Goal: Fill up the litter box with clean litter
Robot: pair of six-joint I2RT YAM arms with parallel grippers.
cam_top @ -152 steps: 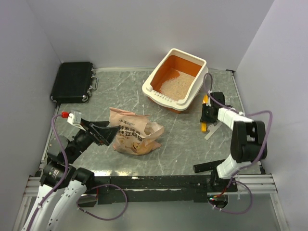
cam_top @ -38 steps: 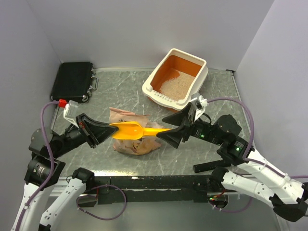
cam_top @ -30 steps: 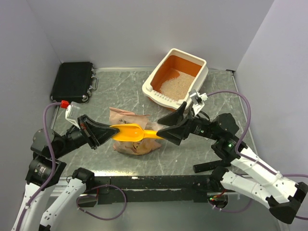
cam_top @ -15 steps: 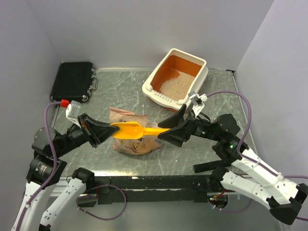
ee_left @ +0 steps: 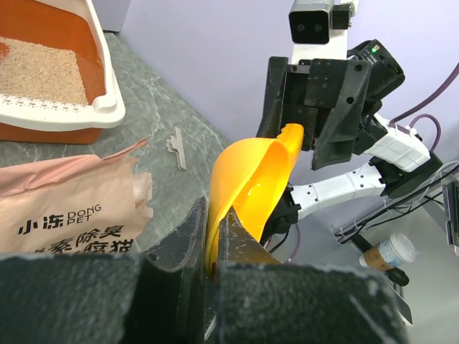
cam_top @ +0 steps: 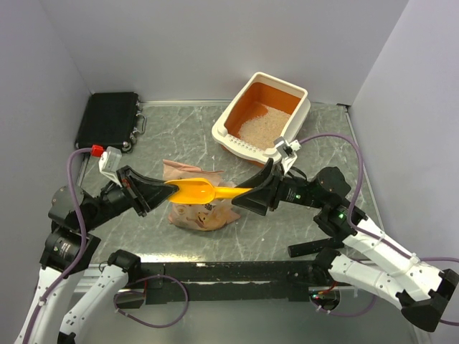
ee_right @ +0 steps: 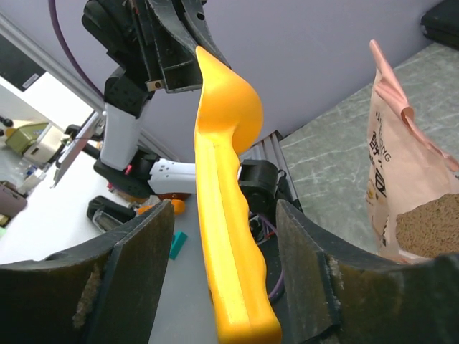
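Well, our cream-white litter box (cam_top: pixel 251 147), orange inside, sits just right of the counter's (cam_top: pixel 179 136) centre by the back wall, with pale beige clean litter (cam_top: pixel 259 127) covering part of its floor. Our left pincer (ee_left: pixel 213 229) is clamped on the yellow scoop's (cam_top: pixel 192 191) bowl rim, while our right pincer (ee_right: pixel 224 215) stands wide apart around the handle.

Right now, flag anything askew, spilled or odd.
The bag stands upright, mouth open, litter showing inside; none looks spilled. The scoop hangs empty and tilted in mid-air: the left gripper pinches its bowl, the handle sits between the right gripper's open fingers. Nothing else stands out.
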